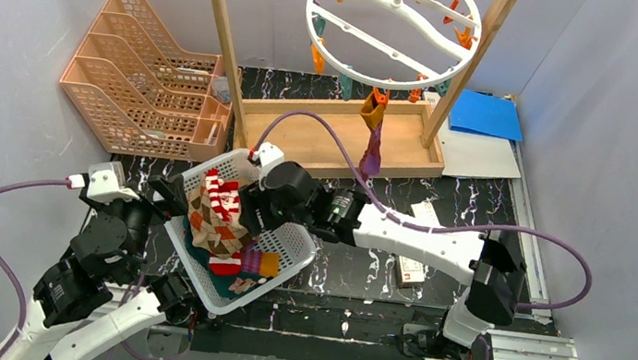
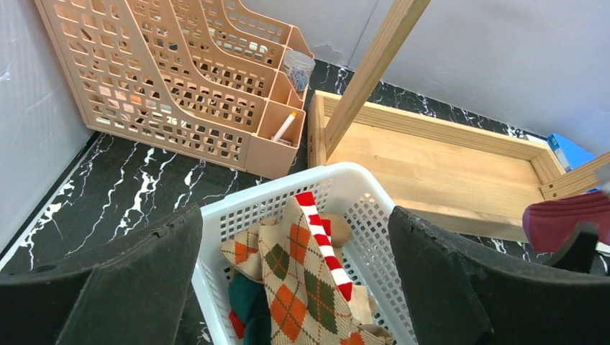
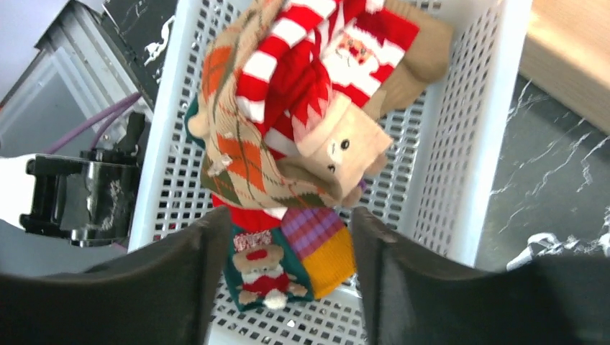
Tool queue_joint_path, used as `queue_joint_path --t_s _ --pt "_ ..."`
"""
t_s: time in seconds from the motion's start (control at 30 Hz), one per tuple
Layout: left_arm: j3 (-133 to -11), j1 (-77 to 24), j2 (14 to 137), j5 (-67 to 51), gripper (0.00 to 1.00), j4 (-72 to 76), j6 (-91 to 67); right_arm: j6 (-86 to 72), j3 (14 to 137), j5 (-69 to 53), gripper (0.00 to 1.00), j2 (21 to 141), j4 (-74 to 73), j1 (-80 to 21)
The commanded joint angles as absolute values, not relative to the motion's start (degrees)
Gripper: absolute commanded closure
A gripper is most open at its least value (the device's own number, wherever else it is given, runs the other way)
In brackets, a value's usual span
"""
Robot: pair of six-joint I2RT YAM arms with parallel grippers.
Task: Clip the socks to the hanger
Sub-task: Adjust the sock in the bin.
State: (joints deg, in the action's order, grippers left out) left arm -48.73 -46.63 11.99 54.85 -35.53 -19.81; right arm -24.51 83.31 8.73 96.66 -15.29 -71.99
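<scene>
Jaws parted on both arms: the left gripper (image 2: 295,228) stands wide open at the left rim of the white basket (image 1: 312,252). The right gripper (image 3: 288,223) hangs spread over the heap of socks (image 1: 221,223) inside it, holding nothing; whether its fingertips brush the fabric is hard to tell. Argyle, red-and-white striped and teal socks lie tangled in the basket, near the arm bases. Farther back, the hanger (image 1: 375,82), a round white ring, hangs from the bar of a wooden rack (image 1: 222,37). One maroon sock (image 1: 373,153) dangles from an orange clip (image 1: 373,108) at the ring's near edge, above the rack's wooden base (image 1: 311,139). A peach file organiser (image 1: 138,72) sits at far left.
</scene>
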Motion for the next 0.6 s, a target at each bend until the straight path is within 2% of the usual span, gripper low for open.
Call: queue_joint_path --t_s 0.0,0.07,0.13,0.23,0.3,0.47,0.57 --pt "-48.1 -46.8 13.9 55.0 0.02 -33.4 -21.1 -23.0 76.6 5.2 0.41 96.3 -13.1 -72.1" --pt "-47.9 -46.8 14.3 54.6 0.02 -33.3 -21.6 -22.6 74.5 4.2 0.55 97.6 -11.5 -72.2" --pt "-47.9 -46.8 14.6 54.4 0.02 -33.4 -22.1 -21.9 74.4 4.0 0.65 99.6 -11.0 -72.2" --pt "-47.8 -46.8 14.7 54.1 0.02 -33.4 -22.9 -20.7 75.5 3.8 0.69 102.8 -9.9 -72.2" --pt "-47.9 -46.8 14.8 54.4 0.02 -33.0 -23.3 -20.1 77.0 4.5 0.65 105.3 -9.8 -72.2" --pt "-48.6 -46.8 16.1 53.8 0.02 -32.8 -22.8 -19.7 80.4 6.6 0.41 111.0 -10.0 -72.2" --pt "-48.6 -46.8 15.8 53.9 0.02 -33.0 -22.7 -20.4 81.6 8.8 0.32 112.8 -9.4 -72.2"
